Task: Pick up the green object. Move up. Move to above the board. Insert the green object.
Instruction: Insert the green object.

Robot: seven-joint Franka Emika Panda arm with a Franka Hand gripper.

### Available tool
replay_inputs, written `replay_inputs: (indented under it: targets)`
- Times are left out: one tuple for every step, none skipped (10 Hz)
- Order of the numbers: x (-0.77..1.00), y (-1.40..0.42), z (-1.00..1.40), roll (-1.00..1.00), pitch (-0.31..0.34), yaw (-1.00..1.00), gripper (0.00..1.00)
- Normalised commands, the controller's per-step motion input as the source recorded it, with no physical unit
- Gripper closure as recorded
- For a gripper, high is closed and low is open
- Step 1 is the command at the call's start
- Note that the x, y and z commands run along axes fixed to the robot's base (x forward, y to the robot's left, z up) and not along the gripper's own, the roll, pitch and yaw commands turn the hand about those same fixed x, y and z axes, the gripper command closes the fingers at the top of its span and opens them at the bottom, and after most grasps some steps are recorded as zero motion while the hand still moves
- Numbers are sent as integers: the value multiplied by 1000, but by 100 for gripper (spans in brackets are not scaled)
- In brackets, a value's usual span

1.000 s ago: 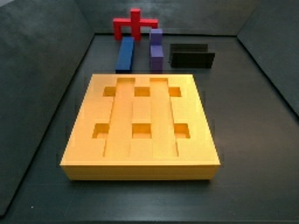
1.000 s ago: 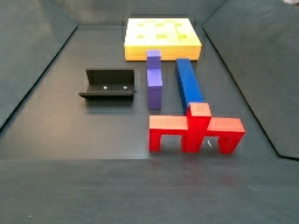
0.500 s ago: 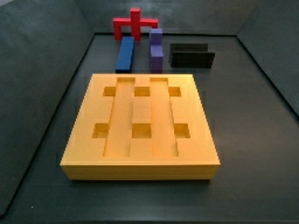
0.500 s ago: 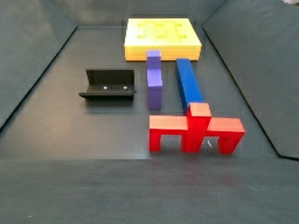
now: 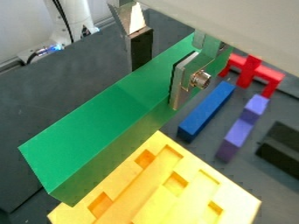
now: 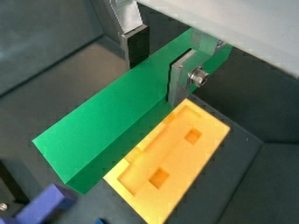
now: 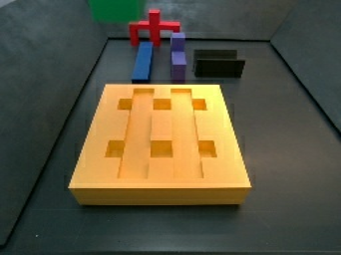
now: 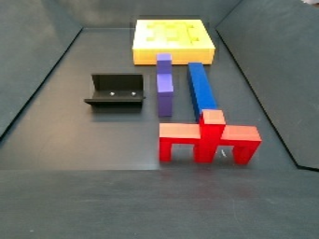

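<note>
The gripper (image 5: 163, 59) is pinching the green object (image 5: 111, 127) between its silver fingers (image 5: 184, 79) near one end, carrying it high so the bar clears the pieces on the floor. In both wrist views it is hanging above the board (image 6: 176, 156), probably lining up for insertion.

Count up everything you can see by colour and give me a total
Green: 1, the green object held in the gripper, above the board
Orange-yellow: 1, the board
Blue: 1, bar
Purple: 1, bar
Red: 1, piece
Black: 1, fixture
Total: 6
</note>
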Motion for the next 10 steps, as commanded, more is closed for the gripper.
replay_inputs:
  targets:
    - [-369,-137,-1000,79,-80,29,100]
    - [137,-283,-971,0,-121,186,100]
    - [157,-346,-949,0,-131,183,100]
    - [149,-371,-951,0,-136,146,100]
    - [171,-291,-929,56,-154,71,100]
    - [220,-166,-811,84,-191,154,100]
    - [166,-129,-823,100,-176,171,100]
    - [114,-174,-854,109,-159,114,100]
    - [0,-183,-851,130,-163,31,100]
    - [0,-186,-866,157,-147,0,100]
